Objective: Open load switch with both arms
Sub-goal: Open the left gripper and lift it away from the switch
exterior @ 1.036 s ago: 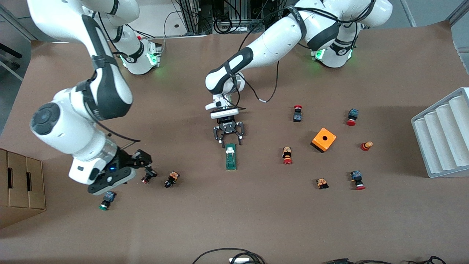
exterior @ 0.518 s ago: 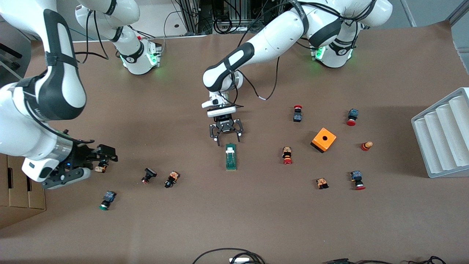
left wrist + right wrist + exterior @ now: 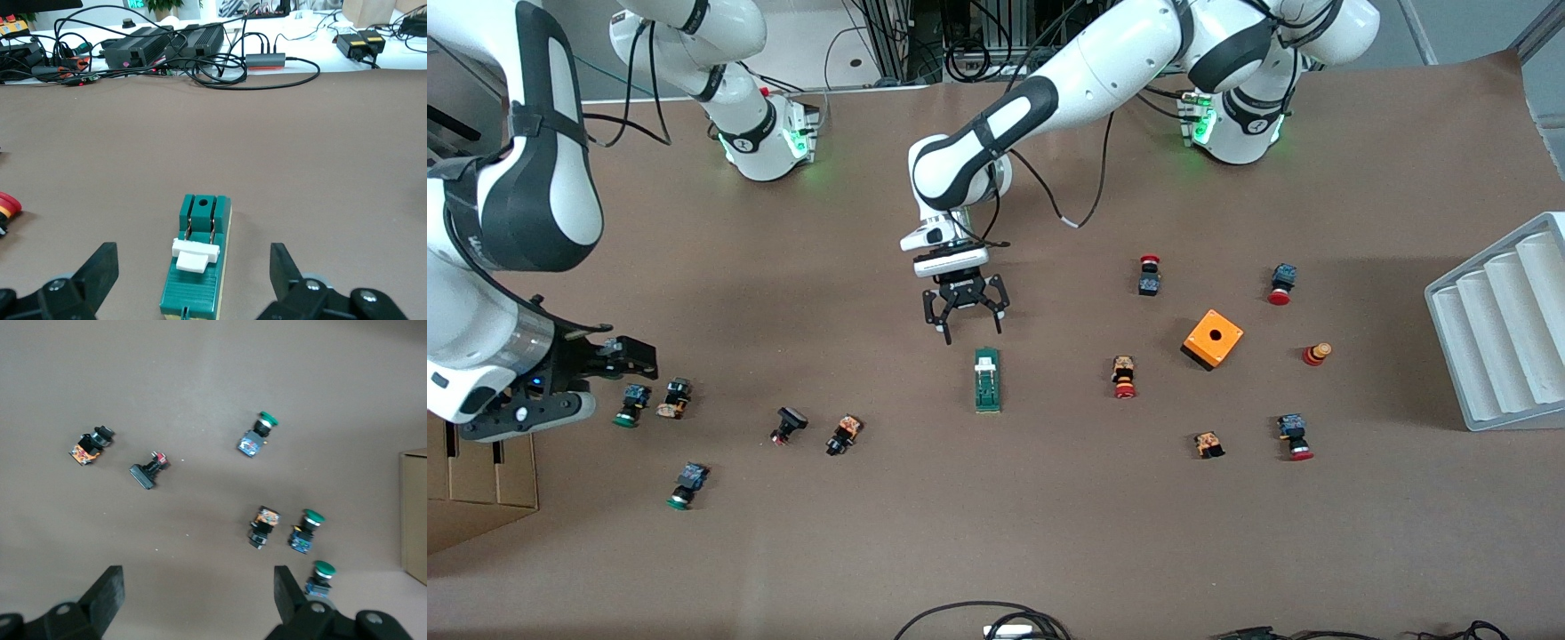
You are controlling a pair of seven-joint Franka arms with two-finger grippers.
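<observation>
Brown paper-covered table [image 3: 1049,533], both arm bases along the edge farthest from the front camera. Load switch [image 3: 987,380] lies flat mid-table, untouched; long axis runs toward/away from the front camera, white piece [image 3: 195,254] at the end farther from it.

Left gripper [image 3: 964,322] hangs low just off that white-piece end, fingers spread wide, holding nothing. In the left wrist view the switch sits centred between the two fingertips [image 3: 100,267], axis pointing straight out from the gripper.

Right gripper [image 3: 618,356] is well apart, at the right arm's end of the table, over a cluster of green-capped push buttons [image 3: 307,530]; jaws also wide, empty.

Judgement: left arm is much the nearer and already aligned; a short advance along the switch's axis would bracket it. Right arm must cross about a third of the table to assist.
</observation>
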